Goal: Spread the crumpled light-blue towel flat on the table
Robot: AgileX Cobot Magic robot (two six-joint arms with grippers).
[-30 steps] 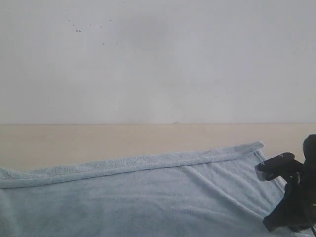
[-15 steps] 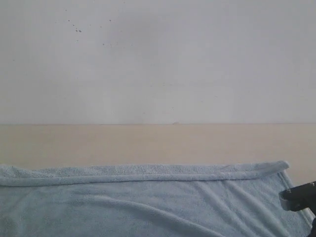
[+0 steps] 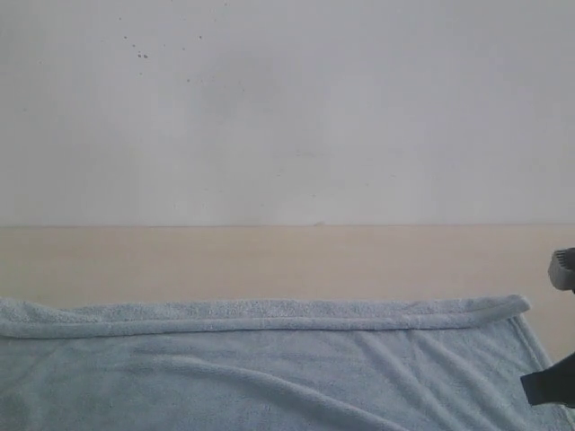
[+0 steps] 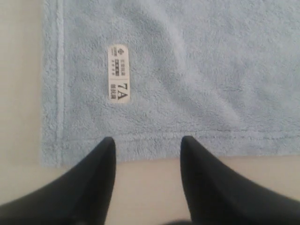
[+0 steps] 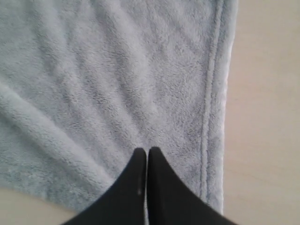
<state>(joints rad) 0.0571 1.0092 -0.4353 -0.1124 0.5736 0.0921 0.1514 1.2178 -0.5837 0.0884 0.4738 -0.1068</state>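
Towel (image 5: pixel 93 70) pile lies right under the right gripper (image 5: pixel 147 151), whose two dark fingers (image 5: pixel 164 187) are pressed together with no gap. The tips sit over the pale blue fleece just inside one hemmed border, close to a corner. Soft wrinkles run slantwise past them, and I cannot tell whether any fabric is pinched.

The left gripper (image 4: pixel 147 140) has its fingers (image 4: pixel 93 178) spread apart with nothing clasped between them. Its tips sit at the hem of another towel edge, near a corner. Whether they touch the cloth is unclear. A small white label (image 4: pixel 118 73) lies flat on the fleece a little way in from that corner.

From the exterior view the towel spans the near side of the table (image 3: pixel 269 260). Its far hem is rolled into a low ridge parallel to the table's far edge. Light wood shows between that ridge and the white wall (image 3: pixel 287 108). A dark part of the right arm (image 3: pixel 552 388) shows by the towel's right edge.
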